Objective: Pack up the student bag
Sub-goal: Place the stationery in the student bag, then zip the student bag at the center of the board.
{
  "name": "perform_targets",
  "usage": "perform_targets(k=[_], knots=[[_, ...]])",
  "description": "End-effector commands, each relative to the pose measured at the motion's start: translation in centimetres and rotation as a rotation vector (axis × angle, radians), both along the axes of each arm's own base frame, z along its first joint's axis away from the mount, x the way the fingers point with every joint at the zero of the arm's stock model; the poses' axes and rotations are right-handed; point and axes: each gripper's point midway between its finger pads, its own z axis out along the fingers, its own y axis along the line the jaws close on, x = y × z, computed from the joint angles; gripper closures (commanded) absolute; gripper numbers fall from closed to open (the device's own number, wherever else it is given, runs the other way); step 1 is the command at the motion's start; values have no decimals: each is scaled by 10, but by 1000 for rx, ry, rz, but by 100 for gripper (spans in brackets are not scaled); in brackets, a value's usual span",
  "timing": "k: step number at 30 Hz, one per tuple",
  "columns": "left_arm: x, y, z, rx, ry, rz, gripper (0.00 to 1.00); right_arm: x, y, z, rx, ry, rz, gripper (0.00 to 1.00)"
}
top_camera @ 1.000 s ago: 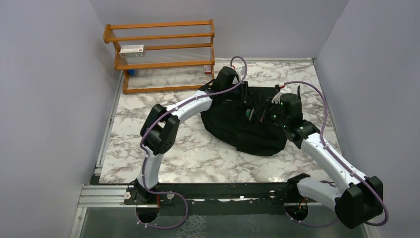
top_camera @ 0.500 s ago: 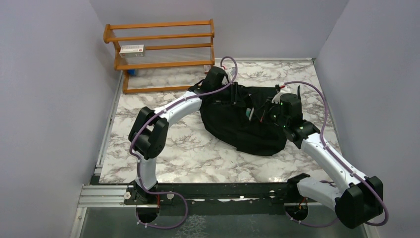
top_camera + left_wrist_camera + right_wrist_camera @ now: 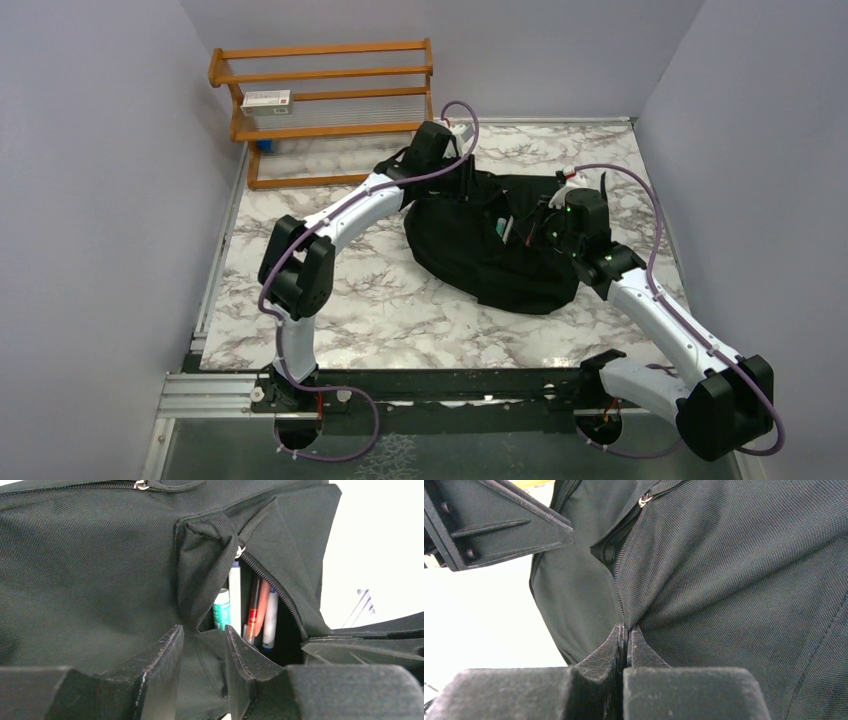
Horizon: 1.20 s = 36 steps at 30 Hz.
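Top view evenly lit, shadows soft. Wrist views: background blown white; student bag [image 3: 90,560] dim, weave sharp.

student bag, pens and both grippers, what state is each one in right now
student bag, lying on the table, pocket unzipped and held open
pens, inside the open pocket
left gripper, partly open at the bag's pocket flap
right gripper, shut, pinching the bag's zipper edge
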Motion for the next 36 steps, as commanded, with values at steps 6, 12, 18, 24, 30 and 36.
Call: perform_targets(k=[6, 12, 18, 24, 30, 36], knots=[[-2, -12, 1, 86, -162, -122, 57, -1, 3, 13, 22, -47, 7, 99], [-2, -21, -12, 112, -167, -144, 54, -2, 3, 16, 31, -47, 6, 99], [7, -15, -32, 177, -159, -105, 47, -3, 3, 16, 27, -46, 6, 99], [15, -7, -36, 234, -183, -73, 45, -4, 2, 17, 29, -45, 4, 99], [20, -3, -34, 259, -208, -61, 42, -4, 3, 14, 33, -42, 4, 99], [15, -5, -45, 261, -183, -79, 38, -3, 4, 13, 32, -38, 6, 99]])
